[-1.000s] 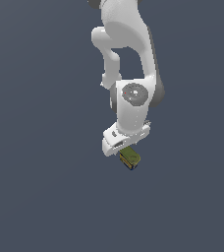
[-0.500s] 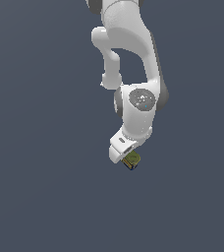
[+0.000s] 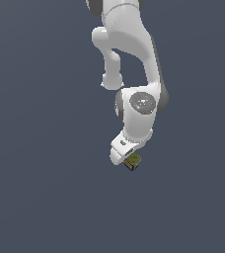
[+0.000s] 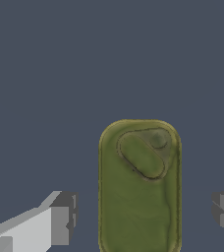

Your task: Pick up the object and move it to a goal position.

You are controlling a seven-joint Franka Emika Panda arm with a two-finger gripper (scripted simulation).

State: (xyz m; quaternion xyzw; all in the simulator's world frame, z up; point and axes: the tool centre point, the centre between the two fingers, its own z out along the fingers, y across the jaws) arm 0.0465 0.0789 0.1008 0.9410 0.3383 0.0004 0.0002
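Note:
The object is a small tin can (image 4: 139, 189) with an olive-green top, and it lies on the dark grey floor. In the wrist view it sits between my two fingers (image 4: 61, 219), with a gap on each side. My gripper (image 4: 143, 216) is open and straddles the can without touching it. In the exterior view the can (image 3: 133, 161) shows just below the white hand (image 3: 122, 148), partly hidden by it, with a bit of blue-and-yellow side visible. The fingertips are hidden in that view.
The white arm (image 3: 134, 59) reaches down from the top of the exterior view. A plain dark grey floor (image 3: 45, 188) lies all around the can. No other object shows.
The hand has come down over the can, mostly in the first half second. The can has stayed where it was.

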